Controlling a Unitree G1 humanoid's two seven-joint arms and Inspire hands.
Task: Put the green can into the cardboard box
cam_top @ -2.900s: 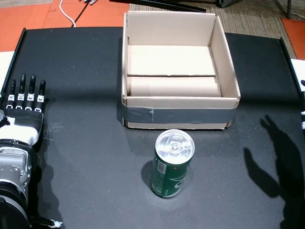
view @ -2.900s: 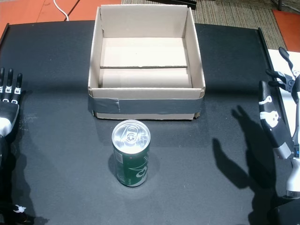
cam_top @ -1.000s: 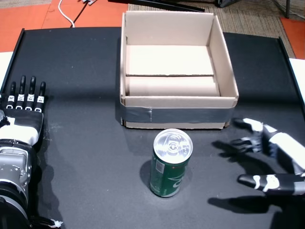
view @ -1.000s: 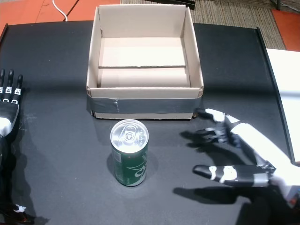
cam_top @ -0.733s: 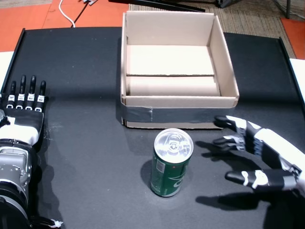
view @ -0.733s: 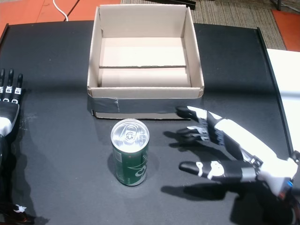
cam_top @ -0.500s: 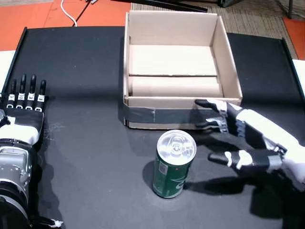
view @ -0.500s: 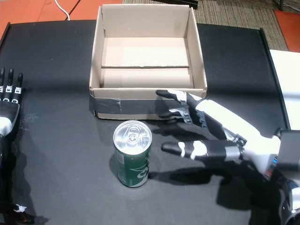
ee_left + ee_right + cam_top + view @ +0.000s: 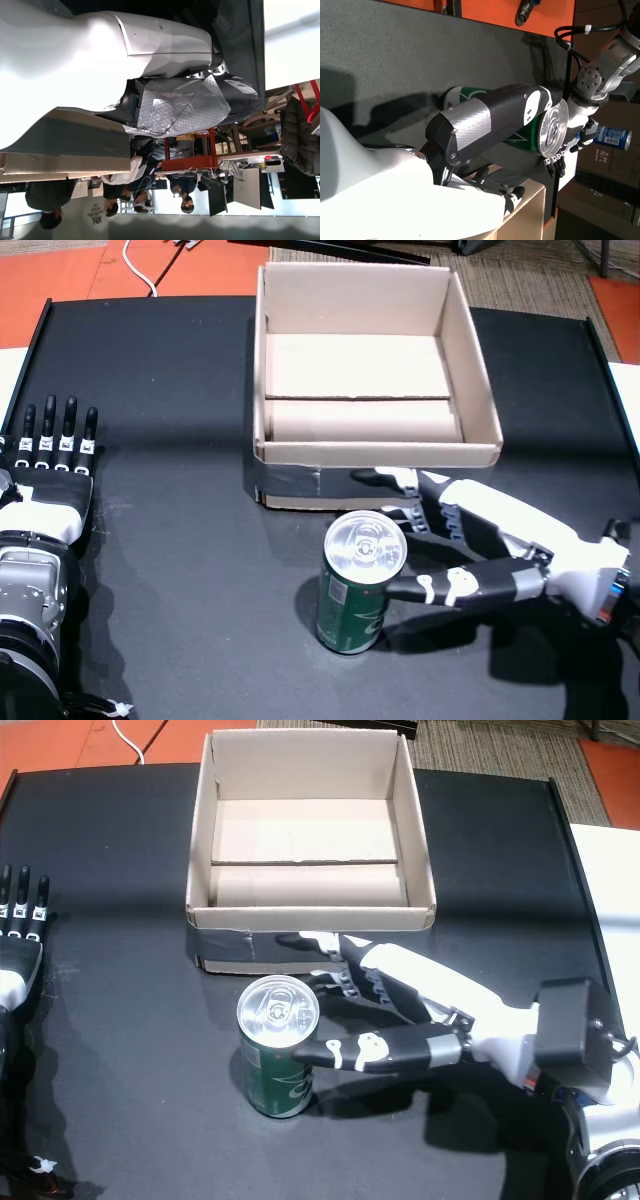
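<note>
The green can (image 9: pixel 360 585) (image 9: pixel 278 1050) stands upright on the black table, just in front of the cardboard box (image 9: pixel 380 453) (image 9: pixel 310 918), which is open at the top with nothing in it. My right hand (image 9: pixel 470 540) (image 9: pixel 400 1010) reaches in from the right and brackets the can. Its thumb (image 9: pixel 490 125) lies along the can's (image 9: pixel 540 132) near side, while the spread fingers pass between can and box. The grasp has not closed. My left hand (image 9: pixel 50 480) (image 9: pixel 15 955) lies flat at the table's left edge, fingers straight and apart.
The black table (image 9: pixel 170 390) has raised rails at its left and right edges. A white surface (image 9: pixel 610 890) adjoins it on the right. Orange floor and a white cable (image 9: pixel 140 265) lie beyond the far edge. People stand far off in the left wrist view.
My right hand has come in from the right edge and moved left until thumb and fingers flank the can. Can, box and left hand have stayed put.
</note>
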